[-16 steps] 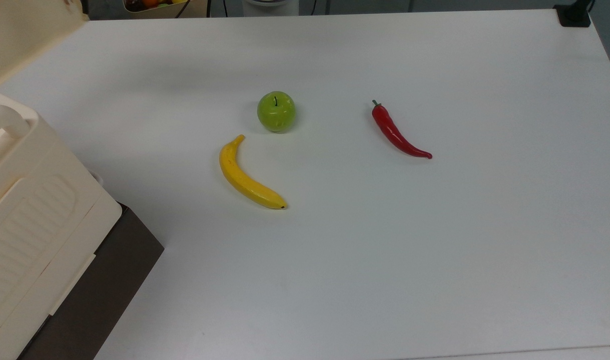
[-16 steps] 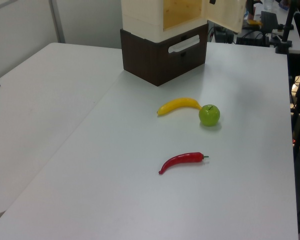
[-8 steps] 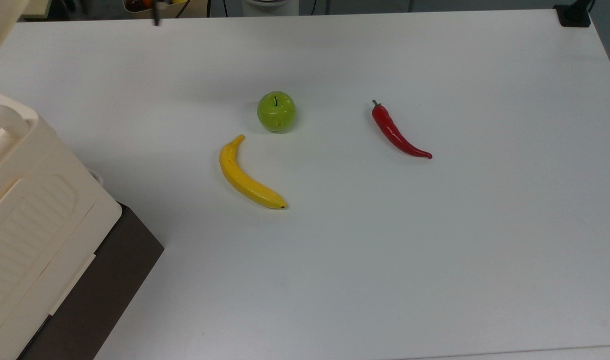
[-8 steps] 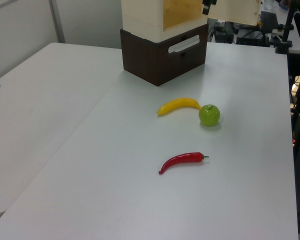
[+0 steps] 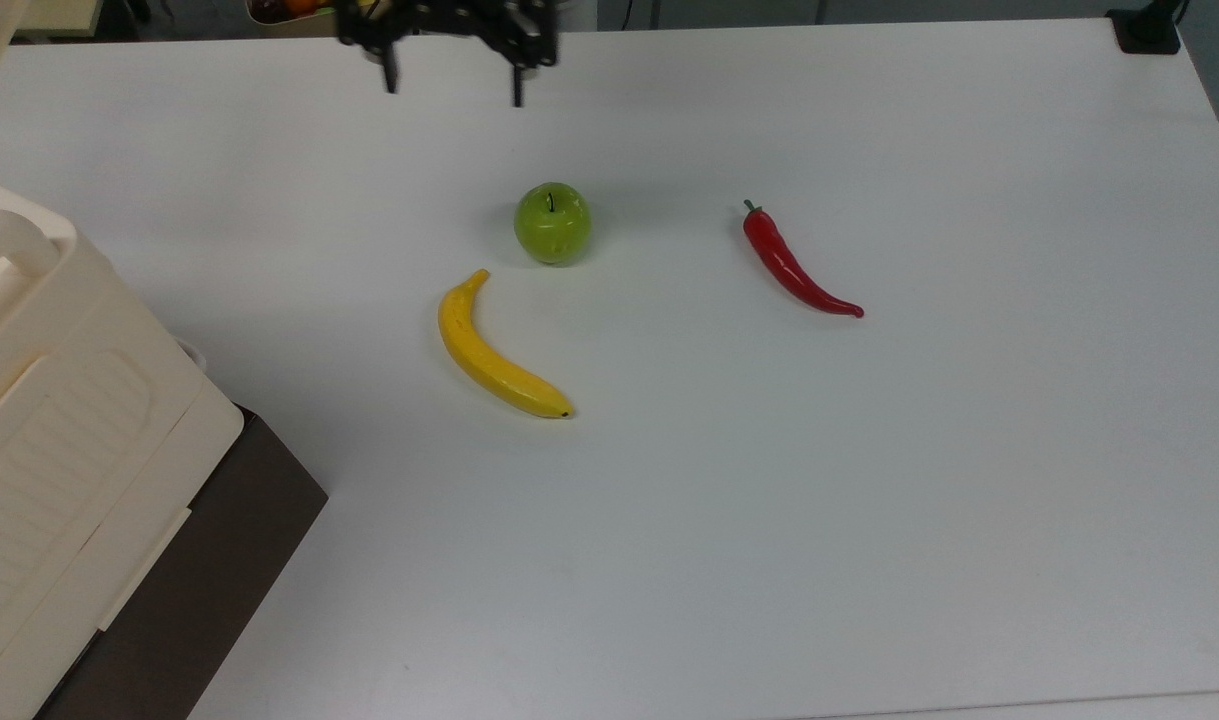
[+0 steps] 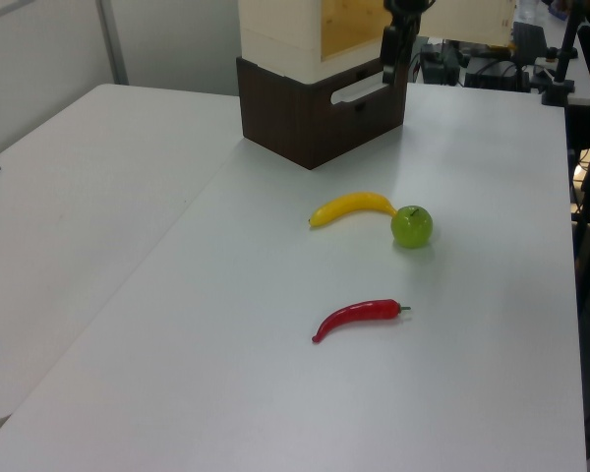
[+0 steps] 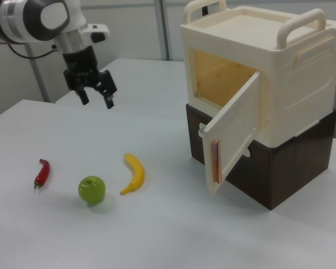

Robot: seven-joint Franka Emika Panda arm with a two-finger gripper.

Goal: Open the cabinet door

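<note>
The cream cabinet stands on its dark brown base at the right view's right. Its cabinet door hangs swung open, tan inner face showing, with an orange-tinted strip on its free edge. The tan inside of the cabinet is visible. My gripper hovers open and holding nothing above the table, well to the right view's left of the door. In the top view the gripper is at the far edge, beyond the apple, and the cabinet fills the near left corner.
A yellow banana, a green apple and a red chili pepper lie on the white table. A second table adjoins it at the left view's left. Cluttered stands are behind the table's far edge.
My gripper has left the door's edge and moved toward the top view's right, coming fully into sight, open. The door has swung further open over the last second.
</note>
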